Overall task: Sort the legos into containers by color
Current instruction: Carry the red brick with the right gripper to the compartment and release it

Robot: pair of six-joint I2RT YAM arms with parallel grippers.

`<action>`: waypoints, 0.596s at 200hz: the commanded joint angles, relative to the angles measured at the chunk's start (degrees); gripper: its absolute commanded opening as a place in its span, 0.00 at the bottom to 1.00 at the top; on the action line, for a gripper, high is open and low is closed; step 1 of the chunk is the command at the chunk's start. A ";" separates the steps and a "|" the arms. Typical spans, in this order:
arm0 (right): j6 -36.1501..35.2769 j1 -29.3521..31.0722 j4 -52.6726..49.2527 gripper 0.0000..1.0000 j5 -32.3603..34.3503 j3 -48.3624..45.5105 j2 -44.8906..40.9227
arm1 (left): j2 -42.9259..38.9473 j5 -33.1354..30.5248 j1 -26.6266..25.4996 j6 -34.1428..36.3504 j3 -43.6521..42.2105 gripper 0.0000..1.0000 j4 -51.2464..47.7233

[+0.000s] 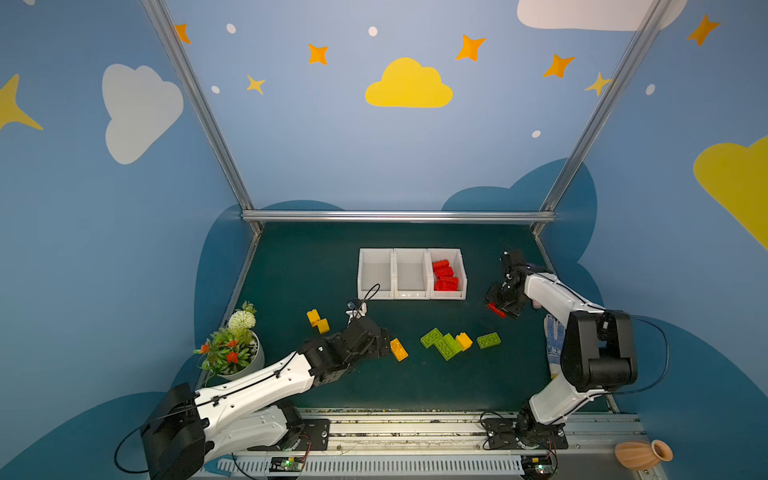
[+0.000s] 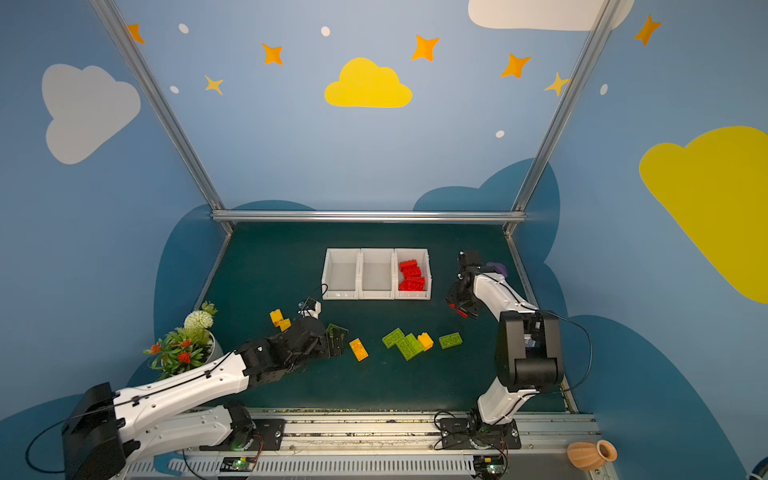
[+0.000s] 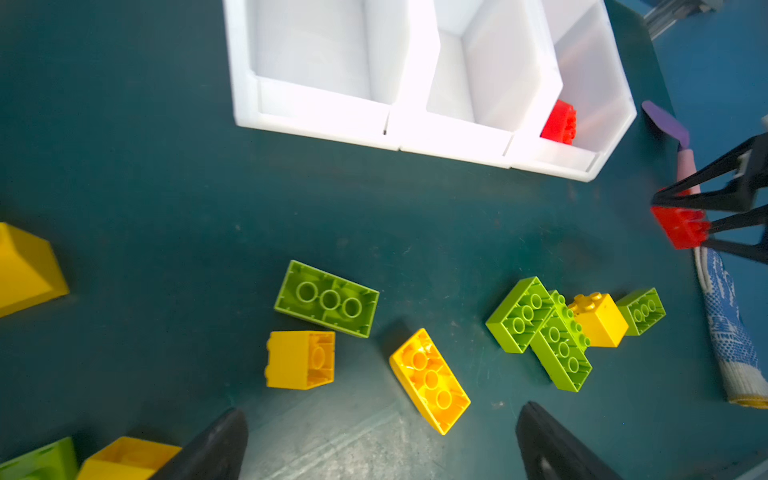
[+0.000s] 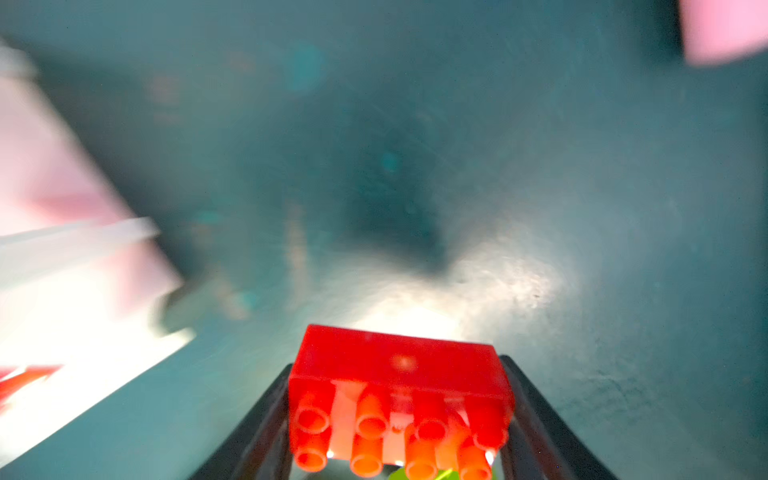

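The right gripper [image 1: 502, 306] has a red brick [image 4: 399, 365] pinched between its jaws, lifted off the mat [image 1: 311, 266] just to the right of the bins. It is not yet over the right bin [image 1: 462, 272], where a few red bricks [image 1: 444, 276] already lie. The left bin [image 1: 376, 276] and middle bin [image 1: 410, 276] are bare, and the green bricks [image 1: 446, 347] and yellow bricks [image 1: 318, 321] all lie loose, so I'd say red is nearly done and the other two colours not begun. The left gripper [image 3: 382, 415] hangs wide and empty beside one yellow brick [image 1: 399, 349].
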 commanded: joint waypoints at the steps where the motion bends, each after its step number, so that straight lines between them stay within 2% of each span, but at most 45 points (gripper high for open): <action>1: -4.28 1.34 -2.74 0.51 -1.12 3.76 -3.00 | -2.19 -2.06 0.78 0.05 -1.35 1.00 -2.55; 56: -9.30 6.63 -3.27 0.51 -5.62 13.86 -2.14 | -6.40 -2.56 2.53 -1.30 -3.92 1.00 -4.80; 119: -10.39 12.05 -6.23 0.51 -5.63 29.32 10.72 | -10.49 -3.43 3.46 -2.67 -6.31 1.00 -7.65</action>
